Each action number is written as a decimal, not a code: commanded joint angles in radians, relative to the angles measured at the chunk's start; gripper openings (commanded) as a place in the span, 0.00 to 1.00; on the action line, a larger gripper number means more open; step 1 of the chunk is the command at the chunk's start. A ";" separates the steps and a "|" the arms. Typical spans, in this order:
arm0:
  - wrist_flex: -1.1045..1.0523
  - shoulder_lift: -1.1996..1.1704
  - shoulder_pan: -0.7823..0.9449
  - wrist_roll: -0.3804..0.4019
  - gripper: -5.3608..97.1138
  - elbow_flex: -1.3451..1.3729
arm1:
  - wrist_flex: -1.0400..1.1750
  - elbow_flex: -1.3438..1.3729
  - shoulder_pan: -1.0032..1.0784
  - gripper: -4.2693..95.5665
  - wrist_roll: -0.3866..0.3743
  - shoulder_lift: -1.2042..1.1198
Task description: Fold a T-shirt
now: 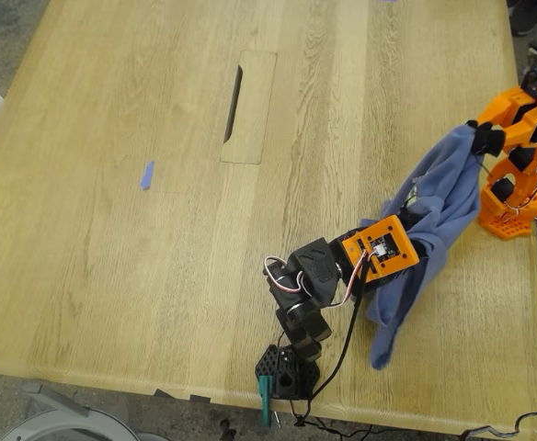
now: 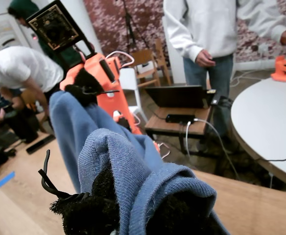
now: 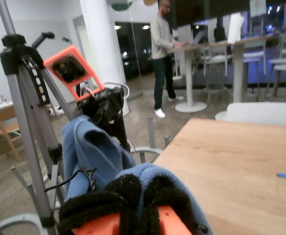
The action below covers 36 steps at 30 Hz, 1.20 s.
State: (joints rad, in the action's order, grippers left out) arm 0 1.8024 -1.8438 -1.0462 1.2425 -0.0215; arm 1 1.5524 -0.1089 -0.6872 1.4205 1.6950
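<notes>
Exterior view shows the wooden table (image 1: 112, 230) mostly bare. The T-shirt (image 1: 439, 197) hangs bunched between the two arms near that view's right edge, lifted off the wood, probably to shake it open. The first gripper (image 2: 128, 210) and the second gripper (image 3: 133, 196) each pinch a fold of cloth. A blue tape strip (image 1: 146, 175) lies well apart.

Table (image 1: 112, 230): pale wood, with a rectangular inset panel (image 1: 249, 106) (dark slot along one edge).
Tape strip (image 1: 146, 175): small, blue, lying flat.
</notes>
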 commanded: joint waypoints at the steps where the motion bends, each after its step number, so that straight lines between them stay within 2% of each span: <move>1: 0.026 -0.037 0.034 0.014 0.05 0.015 | 0.041 -0.029 0.009 0.04 -0.021 0.002; 5: 0.029 -0.051 0.058 0.021 0.05 0.094 | 0.138 -0.029 0.018 0.04 -0.054 0.011; 9: 0.021 -0.169 0.080 0.038 0.05 0.319 | 0.138 -0.005 0.032 0.04 -0.074 0.008; 15: -0.241 -0.462 0.120 0.064 0.05 0.847 | 0.141 0.109 0.049 0.04 -0.097 0.054; 23: -0.391 -0.606 0.173 0.061 0.05 1.138 | 0.101 0.661 0.058 0.04 -0.124 0.376; 29: -0.433 -0.699 0.227 0.060 0.05 1.307 | -0.164 1.197 0.074 0.04 -0.132 0.635; 36: -0.488 -0.841 0.360 0.051 0.05 1.555 | -0.385 1.557 0.156 0.04 -0.115 0.782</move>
State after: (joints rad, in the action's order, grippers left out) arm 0 1.3806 -2.6062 -0.7332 1.2962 1.4880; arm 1 1.2364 1.3913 -0.5538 1.2962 2.4360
